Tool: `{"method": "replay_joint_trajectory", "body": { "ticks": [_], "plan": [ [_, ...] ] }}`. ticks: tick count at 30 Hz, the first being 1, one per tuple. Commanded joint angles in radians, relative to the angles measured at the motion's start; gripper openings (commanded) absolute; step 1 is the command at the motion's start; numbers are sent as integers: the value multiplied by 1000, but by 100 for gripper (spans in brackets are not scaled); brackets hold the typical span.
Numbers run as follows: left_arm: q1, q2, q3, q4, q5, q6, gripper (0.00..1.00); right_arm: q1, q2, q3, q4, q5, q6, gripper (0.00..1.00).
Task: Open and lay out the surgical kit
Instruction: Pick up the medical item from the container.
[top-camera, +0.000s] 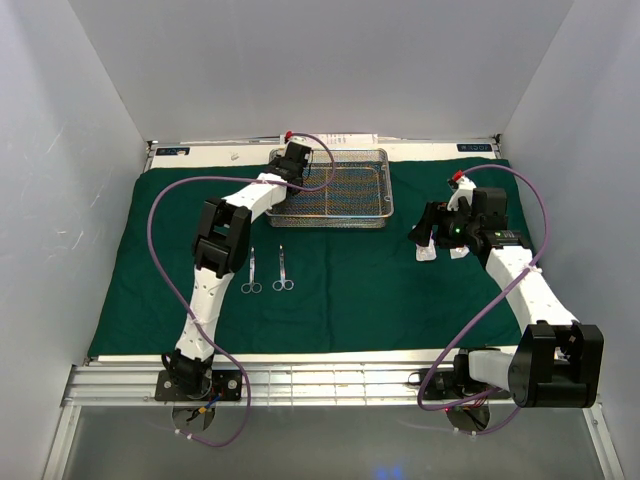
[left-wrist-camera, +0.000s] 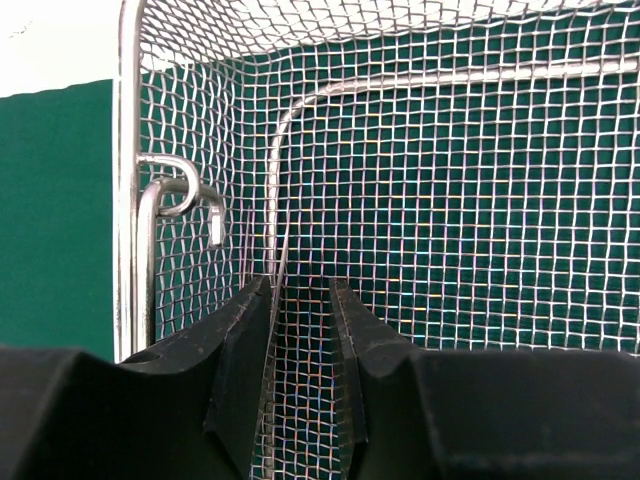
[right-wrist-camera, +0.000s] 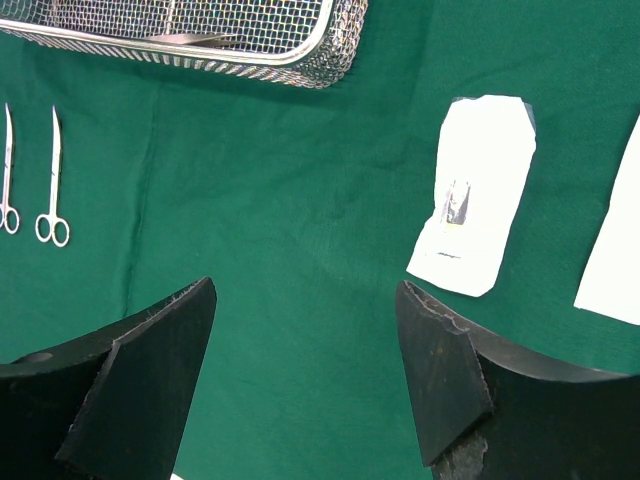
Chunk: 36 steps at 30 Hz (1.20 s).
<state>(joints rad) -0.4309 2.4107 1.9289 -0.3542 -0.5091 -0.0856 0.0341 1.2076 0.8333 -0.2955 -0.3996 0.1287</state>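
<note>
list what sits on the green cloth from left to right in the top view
scissors → second scissors → wire-mesh tray → white packet → second white packet

Dark green cloth (top-camera: 350, 300), silver mesh tray (top-camera: 386, 190), white packet (right-wrist-camera: 475, 195)

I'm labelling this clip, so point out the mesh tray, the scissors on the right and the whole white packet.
mesh tray (top-camera: 340, 221), top view, near wall.
scissors on the right (top-camera: 283, 268), top view, pivot.
whole white packet (right-wrist-camera: 472, 195), right wrist view, centre of its face.
</note>
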Motion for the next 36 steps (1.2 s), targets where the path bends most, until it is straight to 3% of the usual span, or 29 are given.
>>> {"method": "replay_joint_trajectory", "body": {
  "ticks": [1, 17, 21, 23, 36],
  "plan": [
    [15, -9, 4, -19, -8, -20, 41, 4, -23, -8, 21, -8, -4, 78],
    [40, 5, -2, -155, 176, -186, 44, 3, -26, -13, 15, -7, -11, 78],
    [43, 1, 1, -166, 208, -194, 32, 3, -26, -11, 13, -2, -14, 78],
    [41, -1, 7, -169, 219, -195, 22, 3, -26, -11, 12, -5, -12, 78],
    [43, -25, 47, -169, 213, -171, 3, 3, -25, -14, 13, -8, -12, 78]
  ]
}}
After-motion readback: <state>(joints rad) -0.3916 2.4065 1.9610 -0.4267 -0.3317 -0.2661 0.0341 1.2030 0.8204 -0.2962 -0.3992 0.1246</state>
